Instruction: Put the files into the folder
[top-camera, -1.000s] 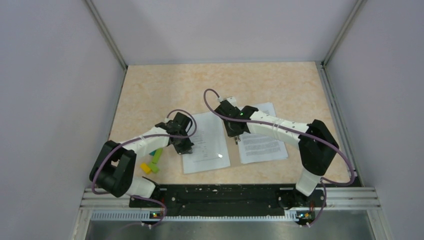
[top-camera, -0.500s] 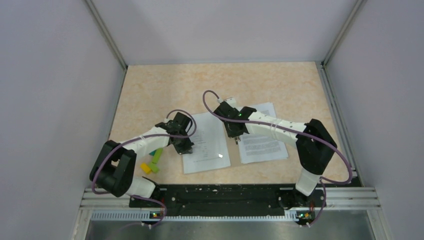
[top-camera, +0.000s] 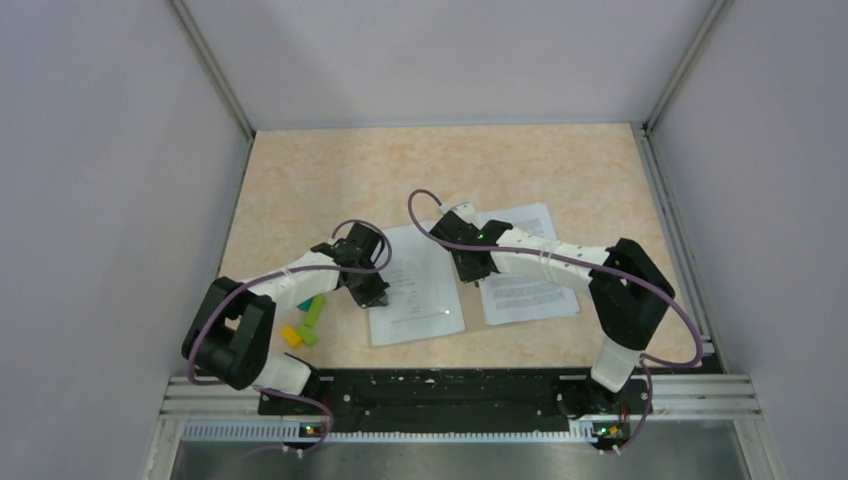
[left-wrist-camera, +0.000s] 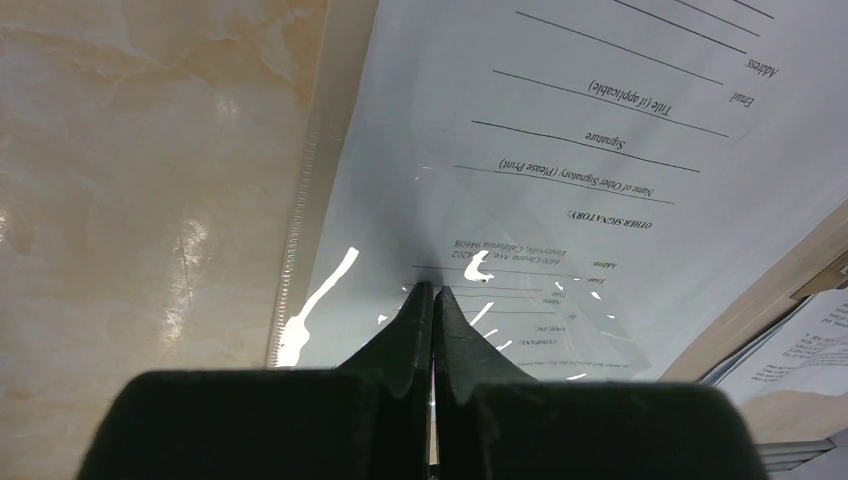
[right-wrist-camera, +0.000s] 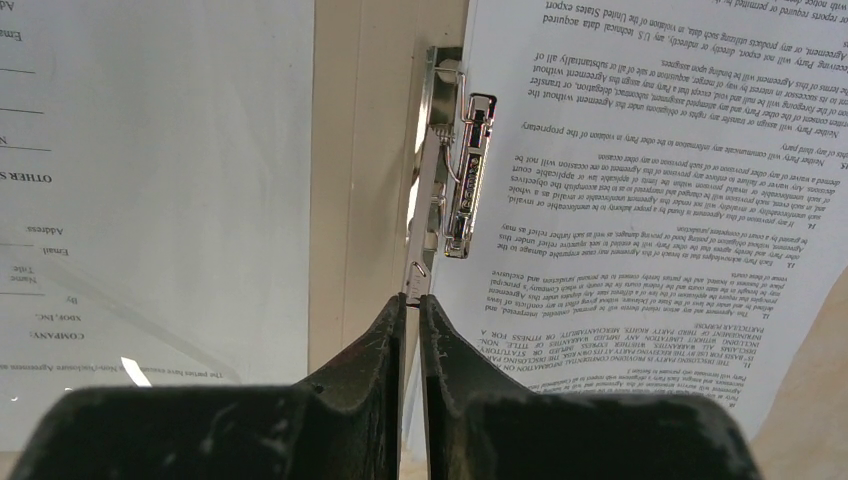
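files (top-camera: 415, 285) lie on both halves of the open folder (right-wrist-camera: 370, 120).

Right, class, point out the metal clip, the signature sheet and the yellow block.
metal clip (right-wrist-camera: 465, 170): right wrist view, chrome lever.
signature sheet (left-wrist-camera: 600, 130): left wrist view, printed middle.
yellow block (top-camera: 291, 336): top view, its middle.

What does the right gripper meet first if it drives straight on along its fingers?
The metal clip fixed in the folder. Its thin lever runs straight ahead from the tips of the right gripper, which looks closed on the lever's near end, though depth is unclear.
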